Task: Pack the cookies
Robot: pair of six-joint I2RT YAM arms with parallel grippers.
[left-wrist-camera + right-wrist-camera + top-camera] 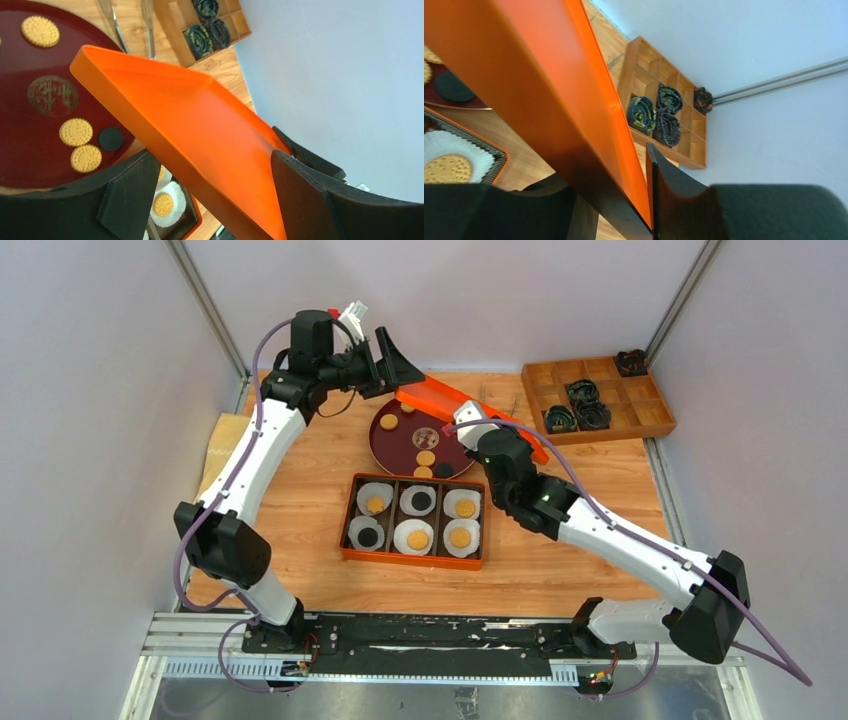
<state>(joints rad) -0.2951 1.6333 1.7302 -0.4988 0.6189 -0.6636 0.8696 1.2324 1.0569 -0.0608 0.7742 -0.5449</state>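
Observation:
My right gripper holds an orange lid [440,397] tilted above a round dark-red plate [385,445]. My left gripper [400,375] is open at the lid's far left end [200,130]. My right gripper [478,430] is shut on its near right rim [524,75]. Tan cookies [426,457] and one black cookie [443,470] lie loose on the plate; they also show in the left wrist view [76,132]. An orange box [412,560] in front holds six white paper cups, each with one cookie [417,538], tan or black.
A wooden compartment tray [660,420] with dark coiled items [585,405] sits at the back right. Two thin metal rods [112,20] lie between plate and tray. A tan sheet [220,445] lies at the left edge. Walls close in on three sides.

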